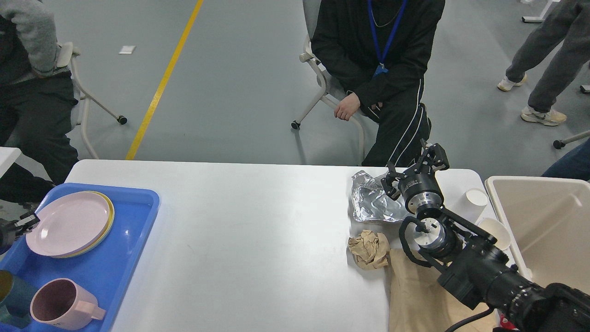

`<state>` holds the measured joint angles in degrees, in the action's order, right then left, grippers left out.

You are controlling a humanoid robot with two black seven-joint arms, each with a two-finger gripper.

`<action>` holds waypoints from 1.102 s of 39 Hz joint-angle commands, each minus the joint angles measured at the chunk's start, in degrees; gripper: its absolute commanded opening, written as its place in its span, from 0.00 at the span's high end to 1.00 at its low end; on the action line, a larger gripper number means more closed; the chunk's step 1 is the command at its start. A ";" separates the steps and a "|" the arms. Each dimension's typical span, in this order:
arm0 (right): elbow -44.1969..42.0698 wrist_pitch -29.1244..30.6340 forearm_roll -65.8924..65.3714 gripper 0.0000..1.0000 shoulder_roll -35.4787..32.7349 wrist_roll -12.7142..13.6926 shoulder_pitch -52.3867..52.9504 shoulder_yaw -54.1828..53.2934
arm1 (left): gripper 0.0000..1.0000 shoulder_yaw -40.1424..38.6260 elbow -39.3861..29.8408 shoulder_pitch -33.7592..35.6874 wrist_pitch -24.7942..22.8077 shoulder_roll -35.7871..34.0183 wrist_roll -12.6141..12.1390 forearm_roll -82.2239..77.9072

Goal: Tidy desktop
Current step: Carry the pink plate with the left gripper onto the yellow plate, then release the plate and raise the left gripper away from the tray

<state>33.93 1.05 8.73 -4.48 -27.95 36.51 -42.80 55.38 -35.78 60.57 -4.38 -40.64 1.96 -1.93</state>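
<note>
Desk (258,240): white, spans the view. Near left, blue tray (133,230) with pink mug (62,304) and stacked plates (69,223); left end effector (25,222), state indiscernible. Right: brown paper ball (369,249), crumpled foil (373,200). Right end effector (415,168) spread, empty, above the foil's edge.

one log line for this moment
right pincer: open, above foil | left pincer: at tray edge | paper ball, cups on desktop
</note>
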 commanded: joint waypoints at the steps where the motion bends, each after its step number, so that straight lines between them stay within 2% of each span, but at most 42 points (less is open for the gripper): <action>1: 0.00 0.00 0.06 0.00 0.00 0.00 -0.03 0.00 | 0.51 0.00 -0.08 0.08 0.34 0.03 -0.03 0.00; 5: 0.00 0.00 -0.02 0.00 0.00 0.00 0.05 0.00 | 0.44 0.00 -0.17 0.08 0.34 0.03 -0.11 -0.09; 12: 0.00 0.00 -0.02 0.00 0.00 0.00 -0.03 0.00 | 0.40 -2.72 -0.08 0.87 0.51 -0.58 0.76 0.35; 18: 0.00 0.00 -0.02 0.00 0.00 0.00 0.05 0.00 | 0.39 -11.85 -0.08 1.84 0.95 -0.93 0.68 0.70; 25: 0.00 0.00 -0.02 0.00 0.00 0.00 0.05 0.00 | 0.39 -27.05 0.01 1.75 1.13 -3.04 0.15 0.79; 27: 0.00 0.00 -0.02 0.00 0.00 0.00 0.05 0.00 | 0.36 -30.14 0.01 1.31 1.22 -3.57 -0.20 0.79; 32: 0.00 0.00 -0.02 0.00 0.00 0.00 0.05 0.00 | 0.31 -32.61 0.09 0.61 1.39 -4.27 -0.20 0.79; 37: 0.00 0.00 0.06 0.00 0.00 0.00 0.05 0.00 | 0.29 -34.54 0.88 0.61 1.48 -5.42 0.94 1.05; 40: 0.00 0.00 -0.02 0.00 0.00 0.00 0.05 0.00 | 0.28 -41.03 0.88 0.61 1.48 -5.51 0.94 1.14; 41: 0.00 0.00 0.06 0.00 0.00 0.00 0.05 0.00 | 0.26 -45.83 0.89 0.43 1.48 -5.51 0.85 1.23; 43: 0.00 0.00 0.06 0.00 0.00 0.00 0.05 0.00 | 0.24 -50.69 0.97 0.08 1.48 -5.51 0.77 1.41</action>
<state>33.93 1.05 8.73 -4.48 -27.95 36.57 -42.80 16.03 -34.93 61.14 -2.90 -46.07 2.84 -0.84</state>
